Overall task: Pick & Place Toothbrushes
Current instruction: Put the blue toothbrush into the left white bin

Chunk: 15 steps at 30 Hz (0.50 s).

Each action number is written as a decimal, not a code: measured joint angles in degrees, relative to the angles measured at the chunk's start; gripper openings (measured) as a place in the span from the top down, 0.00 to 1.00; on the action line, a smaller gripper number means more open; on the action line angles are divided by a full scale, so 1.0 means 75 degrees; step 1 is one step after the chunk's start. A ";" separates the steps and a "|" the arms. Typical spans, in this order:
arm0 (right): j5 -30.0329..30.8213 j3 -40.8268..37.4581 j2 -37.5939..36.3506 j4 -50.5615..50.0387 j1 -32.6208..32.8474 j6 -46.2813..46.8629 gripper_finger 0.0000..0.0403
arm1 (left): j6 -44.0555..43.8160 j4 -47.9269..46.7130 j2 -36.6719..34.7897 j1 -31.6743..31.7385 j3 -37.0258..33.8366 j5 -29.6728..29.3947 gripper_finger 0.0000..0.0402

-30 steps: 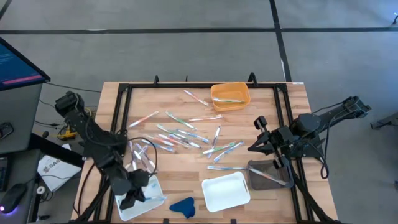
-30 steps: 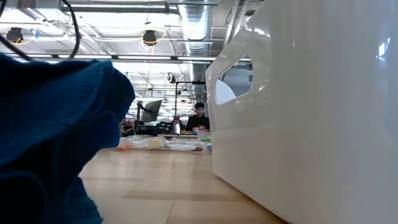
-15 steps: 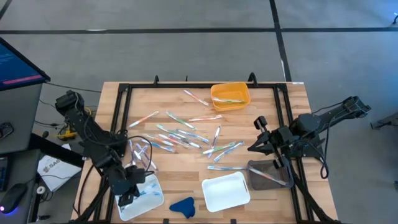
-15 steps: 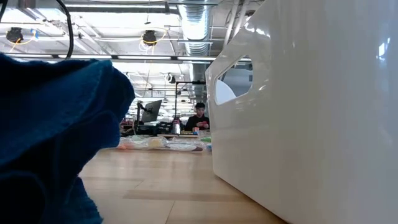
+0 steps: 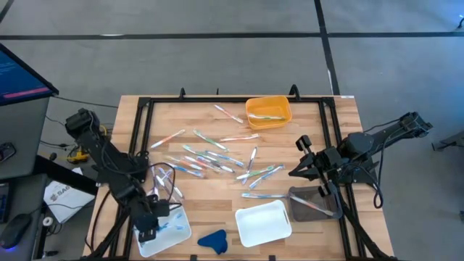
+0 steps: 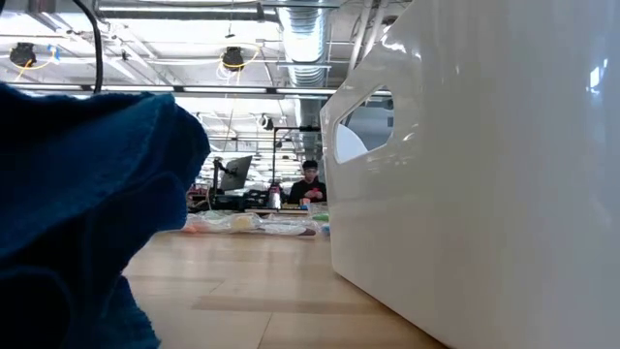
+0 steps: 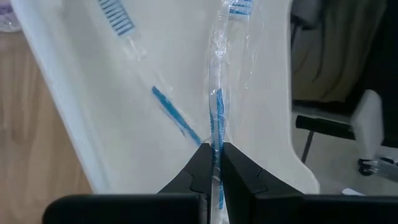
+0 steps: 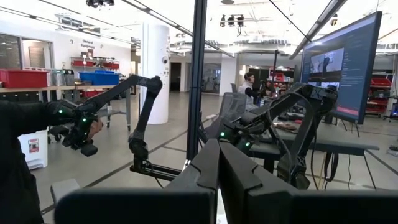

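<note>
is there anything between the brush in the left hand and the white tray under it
Nothing visible. The left hand is shut on a wrapped blue toothbrush directly over the white tray, where another blue brush already lies off to the side.

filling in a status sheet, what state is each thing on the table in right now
left end effector: shut on a wrapped blue toothbrush, over the left white tray
right end effector: shut, holding nothing
left white tray: holds another blue toothbrush
middle white tray: empty
orange bin: one toothbrush inside
grey tray: one toothbrush inside
loose toothbrushes: scattered mid-table
blue cloth: crumpled
</note>
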 joint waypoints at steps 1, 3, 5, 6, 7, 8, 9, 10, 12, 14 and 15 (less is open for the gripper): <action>0.0000 0.0000 0.0000 0.0000 0.0000 0.0000 1.00 | 0.0008 0.0010 0.0073 0.0022 0.0000 0.0004 0.98; 0.0000 0.0000 0.0000 0.0000 0.0000 0.0000 1.00 | 0.0060 0.0027 0.0192 0.0089 0.0000 0.0057 0.98; 0.0000 0.0000 0.0000 0.0000 0.0000 0.0000 1.00 | 0.0064 0.0055 0.0307 0.0183 0.0000 0.0146 0.98; 0.0000 0.0000 0.0000 0.0001 0.0000 0.0000 1.00 | 0.0069 0.0062 0.0354 0.0226 0.0000 0.0195 0.98; 0.0000 0.0000 0.0000 0.0000 0.0000 0.0000 1.00 | 0.0072 0.0071 0.0388 0.0262 -0.0003 0.0251 0.98; 0.0000 0.0000 0.0000 0.0000 0.0000 0.0000 1.00 | 0.0112 0.0077 0.0421 0.0294 -0.0003 0.0301 0.98; 0.0000 0.0000 0.0000 0.0000 0.0000 0.0000 1.00 | 0.0202 0.0082 0.0448 0.0327 -0.0003 0.0335 0.97; 0.0000 0.0000 0.0000 0.0000 0.0000 0.0000 1.00 | 0.0272 0.0083 0.0474 0.0353 -0.0003 0.0336 0.97; 0.0000 0.0000 0.0000 0.0000 0.0000 0.0000 1.00 | 0.0300 0.0086 0.0518 0.0430 -0.0003 0.0339 0.96; 0.0000 0.0000 0.0000 0.0000 0.0000 0.0000 1.00 | 0.0298 0.0090 0.0526 0.0507 -0.0003 0.0327 0.94; 0.0000 0.0000 0.0000 0.0000 0.0003 0.0000 1.00 | 0.0277 0.0124 0.0523 0.0549 -0.0003 0.0330 0.93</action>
